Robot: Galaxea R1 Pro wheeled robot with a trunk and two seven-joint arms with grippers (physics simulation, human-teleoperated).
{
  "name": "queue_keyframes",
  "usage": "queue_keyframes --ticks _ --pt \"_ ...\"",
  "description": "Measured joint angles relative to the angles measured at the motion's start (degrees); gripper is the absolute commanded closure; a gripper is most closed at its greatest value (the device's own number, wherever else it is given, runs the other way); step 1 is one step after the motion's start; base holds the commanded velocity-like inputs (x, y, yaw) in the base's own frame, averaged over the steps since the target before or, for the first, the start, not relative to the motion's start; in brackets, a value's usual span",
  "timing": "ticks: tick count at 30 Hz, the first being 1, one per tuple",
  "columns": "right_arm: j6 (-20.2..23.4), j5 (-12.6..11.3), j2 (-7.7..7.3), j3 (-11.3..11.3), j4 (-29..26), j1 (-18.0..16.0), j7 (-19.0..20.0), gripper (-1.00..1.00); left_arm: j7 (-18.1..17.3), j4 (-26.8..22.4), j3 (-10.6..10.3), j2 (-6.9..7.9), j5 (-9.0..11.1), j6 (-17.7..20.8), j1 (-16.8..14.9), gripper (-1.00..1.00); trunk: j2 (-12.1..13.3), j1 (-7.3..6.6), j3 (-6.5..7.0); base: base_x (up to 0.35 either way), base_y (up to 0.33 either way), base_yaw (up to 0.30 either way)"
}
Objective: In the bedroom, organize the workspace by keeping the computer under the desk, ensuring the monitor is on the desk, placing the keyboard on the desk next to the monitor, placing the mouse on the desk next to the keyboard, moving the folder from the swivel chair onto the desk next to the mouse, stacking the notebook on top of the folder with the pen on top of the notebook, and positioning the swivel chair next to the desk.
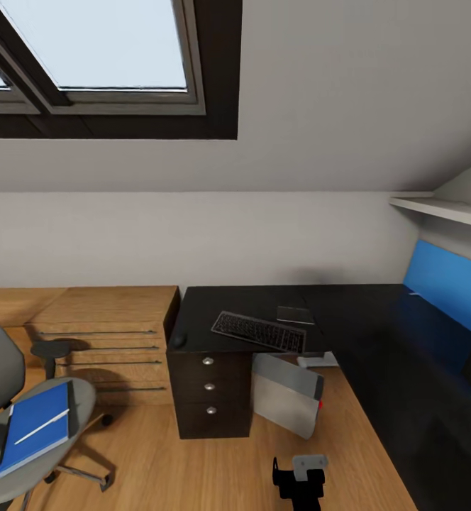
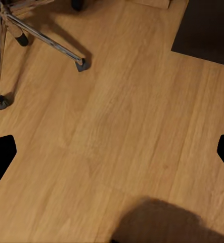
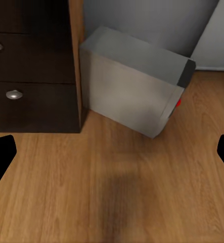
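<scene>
Computer (image 3: 134, 93): plain grey box, red mark, beside black desk (image 1: 264, 312) drawers.

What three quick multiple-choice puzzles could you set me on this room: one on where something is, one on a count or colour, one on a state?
1. Where is the keyboard?
A. on the black desk
B. on the floor
C. on the swivel chair

2. How many round knobs show on the desk's drawers?
A. one
B. three
C. five

3. How does the computer stand?
A. flat on its side
B. tilted, by the drawers under the desk edge
C. on top of the desk

Answers:
1 A, it lies on the desk top beside the mouse.
2 B, three silver knobs in a column.
3 B, the head view and the right wrist view show the grey box leaning.
</scene>
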Motion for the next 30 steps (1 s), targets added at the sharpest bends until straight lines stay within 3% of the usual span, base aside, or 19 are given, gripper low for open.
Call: queue_keyframes --ticks 10,30 --pt "0.0 0.08 -0.05 0.0 0.0 0.0 0.0 -1.0 -0.31 0.1 -0.06 -0.17 -0.13 0.05 0.0 -1.0 -0.01 -0.01 0.0 0.133 0.052 0.0" --pt "0.26 0.06 0.09 0.09 0.0 0.0 1.99 -1.0 -0.33 0.13 -0.07 -0.18 -0.14 0.13 0.0 -1.0 0.0 0.01 0.0 0.007 0.002 0.0"
